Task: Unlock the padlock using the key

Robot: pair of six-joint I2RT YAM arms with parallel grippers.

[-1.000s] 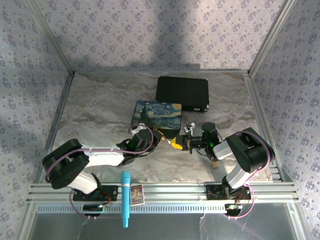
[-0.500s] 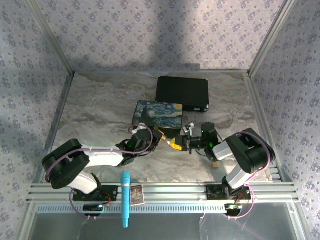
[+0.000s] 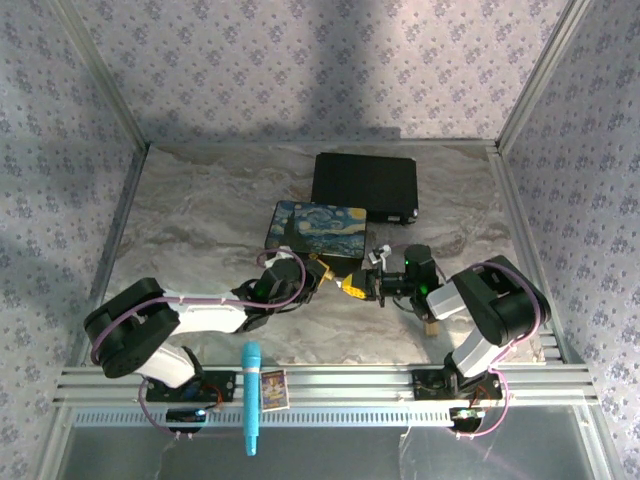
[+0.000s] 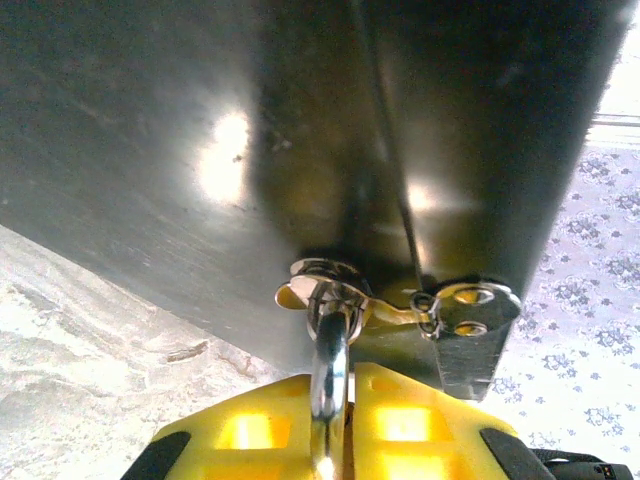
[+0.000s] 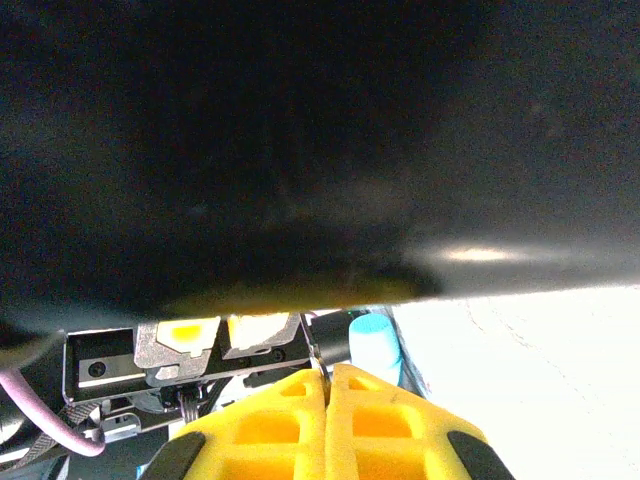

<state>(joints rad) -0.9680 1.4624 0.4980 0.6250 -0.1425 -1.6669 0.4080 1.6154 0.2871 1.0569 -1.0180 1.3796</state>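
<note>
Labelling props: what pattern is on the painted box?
The box has a swirling blue and yellow night-sky painting; top external view.

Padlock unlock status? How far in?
Done: left gripper clamps the padlock by its silver shackle, a key on a ring beside it. In hand: right gripper, shut, faces it beside the painted box. Left: turning the key; insertion can't be told, no open shackle seen.
</note>
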